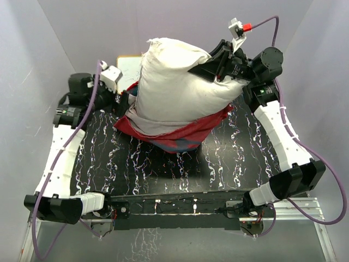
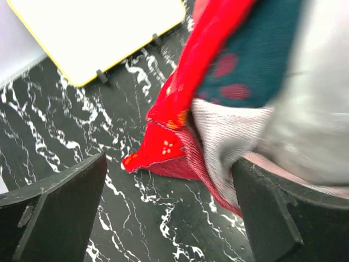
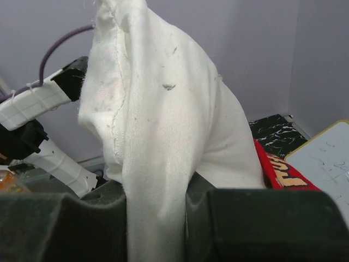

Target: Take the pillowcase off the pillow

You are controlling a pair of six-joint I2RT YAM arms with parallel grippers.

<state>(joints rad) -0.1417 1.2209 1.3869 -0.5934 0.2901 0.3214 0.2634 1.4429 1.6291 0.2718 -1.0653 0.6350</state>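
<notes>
The off-white pillow (image 1: pixel 174 87) stands tilted at the table's back middle, mostly bare. The red pillowcase (image 1: pixel 182 134) is bunched round its lower end on the table. My right gripper (image 1: pixel 217 68) is shut on a fold of the pillow's upper right part and holds it up; in the right wrist view the white fabric (image 3: pixel 158 109) is pinched between the pads at the gripper (image 3: pixel 155 224). My left gripper (image 1: pixel 123 102) is open, raised at the pillowcase's left edge. In the left wrist view the gripper (image 2: pixel 169 218) straddles bare table, with the red pillowcase corner (image 2: pixel 163 147) just beyond and the pillow (image 2: pixel 311 109) above the right finger (image 2: pixel 289 213).
A flat white board with a yellow wood frame (image 1: pixel 128 66) lies at the back left behind the pillow; it shows in the left wrist view (image 2: pixel 98 33) and in the right wrist view (image 3: pixel 327 158). The black marbled table (image 1: pixel 163 169) has grey walls on three sides.
</notes>
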